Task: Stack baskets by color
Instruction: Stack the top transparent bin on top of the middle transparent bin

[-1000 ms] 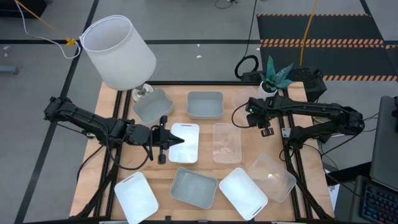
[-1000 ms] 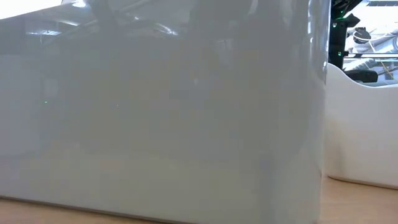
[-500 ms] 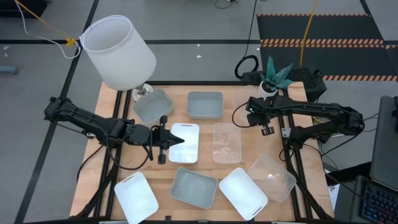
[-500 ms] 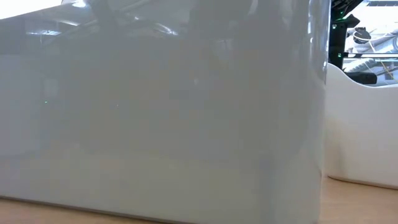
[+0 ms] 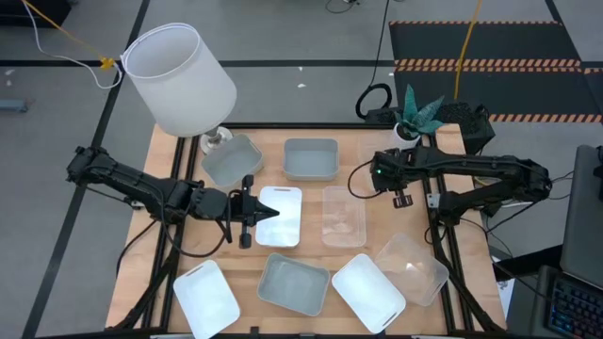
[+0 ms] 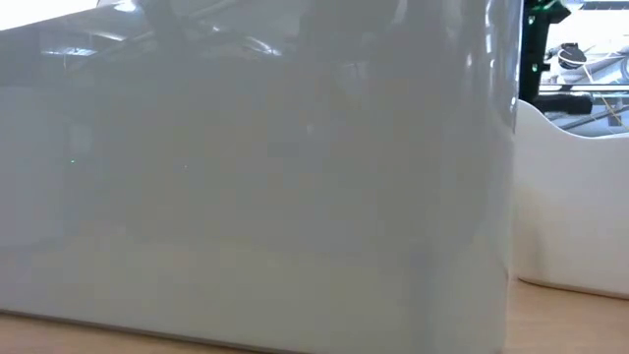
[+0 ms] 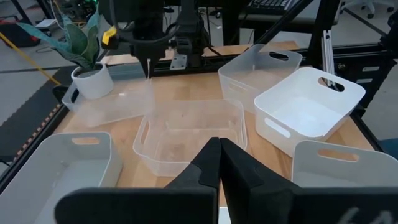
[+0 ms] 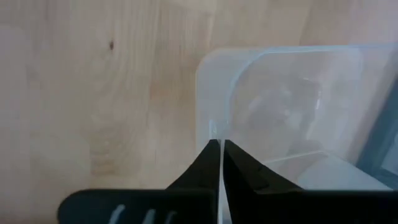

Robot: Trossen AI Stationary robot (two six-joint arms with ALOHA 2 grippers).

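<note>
Several shallow baskets lie on the wooden table: grey-blue ones (image 5: pixel 232 160) (image 5: pixel 310 158) (image 5: pixel 293 282), white ones (image 5: pixel 280 215) (image 5: pixel 206 297) (image 5: pixel 367 290) and clear ones (image 5: pixel 344 215) (image 5: pixel 412 266). One more clear basket (image 5: pixel 375 160) sits at the far right by the plant pot. My right gripper (image 5: pixel 401 200) points steeply down at it and is shut on it. My left gripper (image 5: pixel 268 212) hangs shut over the left end of the middle white basket, with nothing between its fingers (image 7: pixel 205 162). My right gripper pinches the clear basket's thin rim wall (image 8: pixel 214 127) between its two fingers, close to a rounded corner (image 8: pixel 206 65). The fingers come from above, pointing steeply down. Whether the basket is off the table, I cannot tell.
A big white lampshade (image 5: pixel 179 77) stands at the far left corner and a small potted plant (image 5: pixel 415 115) at the far right. In the low view a grey-blue basket wall (image 6: pixel 256 177) and a white basket (image 6: pixel 570 197) block nearly everything.
My right gripper has shut on the clear basket's rim and shifted slightly toward the table's left.
</note>
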